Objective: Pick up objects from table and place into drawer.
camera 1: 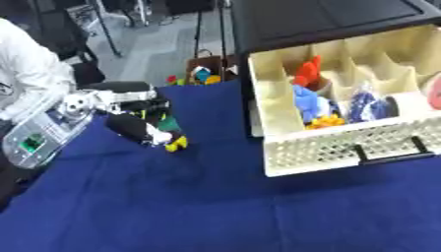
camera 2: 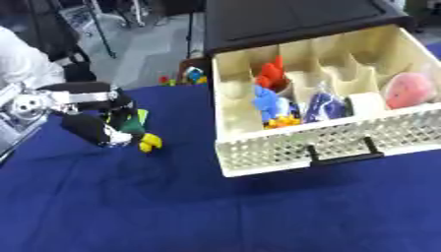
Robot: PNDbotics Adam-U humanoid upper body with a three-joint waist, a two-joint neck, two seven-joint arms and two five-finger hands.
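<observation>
The left hand (camera 2: 108, 106) reaches over a dark green thing beside a small yellow toy (camera 2: 108, 132) on the blue table (camera 2: 172, 206), left of the open drawer (camera 2: 301, 147); whether its fingers have closed cannot be told. Judging by this, the pick-up step is underway; next comes lifting the dark green thing rightward into a compartment. One drawer, several toys inside.

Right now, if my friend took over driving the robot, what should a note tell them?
Left hand: down over a dark green thing beside a small yellow toy on the blue table; whether it grips cannot be told.
Right hand: not in view.
Drawer: open, already holding a red toy, a blue toy, a dark blue bag and a pink thing.
Left: lift the dark green thing, put it in the drawer.
</observation>
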